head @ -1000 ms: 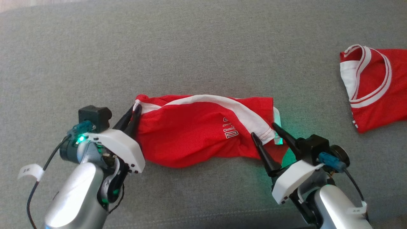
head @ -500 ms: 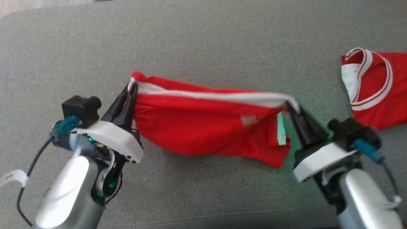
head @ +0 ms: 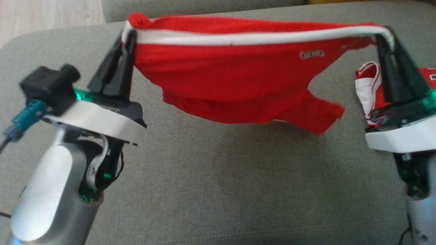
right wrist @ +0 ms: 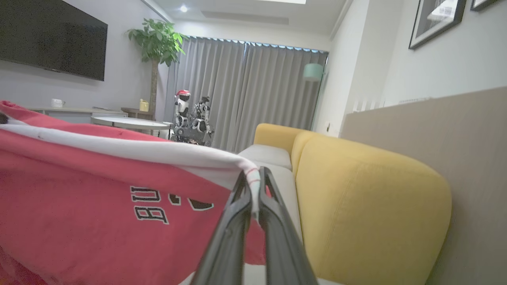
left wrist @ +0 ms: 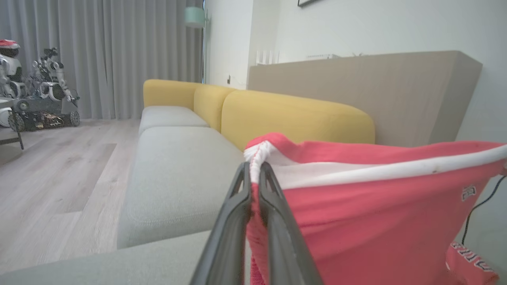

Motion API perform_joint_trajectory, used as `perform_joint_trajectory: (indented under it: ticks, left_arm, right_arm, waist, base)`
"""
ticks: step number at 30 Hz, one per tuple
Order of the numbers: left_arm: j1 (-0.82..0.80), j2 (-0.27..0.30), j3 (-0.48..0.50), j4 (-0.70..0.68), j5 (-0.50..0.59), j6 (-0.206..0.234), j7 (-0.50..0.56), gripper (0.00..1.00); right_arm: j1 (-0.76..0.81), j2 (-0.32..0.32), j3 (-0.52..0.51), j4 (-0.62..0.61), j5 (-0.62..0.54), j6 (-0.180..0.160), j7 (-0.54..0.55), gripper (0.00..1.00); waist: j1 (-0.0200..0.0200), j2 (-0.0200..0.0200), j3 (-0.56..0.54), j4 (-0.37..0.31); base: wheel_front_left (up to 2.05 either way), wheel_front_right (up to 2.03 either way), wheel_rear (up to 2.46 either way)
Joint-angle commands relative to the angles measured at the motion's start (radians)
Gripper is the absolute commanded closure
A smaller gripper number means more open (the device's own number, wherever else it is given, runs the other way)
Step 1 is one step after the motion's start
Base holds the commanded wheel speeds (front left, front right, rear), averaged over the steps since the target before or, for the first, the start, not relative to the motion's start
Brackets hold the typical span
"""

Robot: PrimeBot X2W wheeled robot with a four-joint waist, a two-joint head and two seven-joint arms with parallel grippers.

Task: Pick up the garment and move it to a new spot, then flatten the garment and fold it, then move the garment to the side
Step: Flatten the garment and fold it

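1. My left gripper [head: 126, 36] is clamped tight on 1 top corner of the red garment [head: 231, 71], at the end of its white band [head: 238, 38]. The left wrist view shows fabric pinched between my 2 fingers.
2. My right gripper [head: 384, 36] is clamped on the opposite corner of the same band. In the right wrist view the white hem sits squeezed between the fingers.
3. The garment hangs stretched between the 2 grippers. The band runs taut along the top and the red body sags below it, in the air above the grey sofa seat [head: 218, 177].
4. Lettering [right wrist: 152, 209] on the red cloth is partly visible in the right wrist view; I cannot read it whole.
5. A second red-and-white garment [head: 366, 85] lies on the seat, partly hidden behind my right gripper.
6. A yellow backrest [right wrist: 368, 198] runs along the far side of the seat.
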Motion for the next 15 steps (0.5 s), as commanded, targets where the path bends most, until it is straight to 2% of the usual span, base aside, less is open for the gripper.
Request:
perform_joint_trajectory:
  ticks: [1,7,15]
  left_arm:
    - [-0.068,0.03,0.066,-0.06,0.01,0.02,-0.003,1.0]
    - [-0.098,0.028,0.067,-0.104,0.015,0.034,0.015,1.0]
    - [-0.17,0.007,0.057,-0.076,0.022,0.027,0.0,1.0]
  right_arm:
    - [-0.04,-0.017,-0.011,-0.065,-0.008,-0.001,0.016,1.0]
    - [-0.059,-0.012,-0.045,-0.111,0.006,-0.001,0.05,1.0]
    - [-0.119,0.009,-0.053,-0.084,0.047,-0.001,0.062,1.0]
  waist:
    - [0.0,0.0,-0.01,-0.002]
    - [0.0,0.0,-0.017,-0.006]
    - [0.0,0.0,0.015,-0.011]
  base:
    - [0.0,0.0,0.0]
    - [0.0,0.0,0.0]
    - [0.0,0.0,0.0]
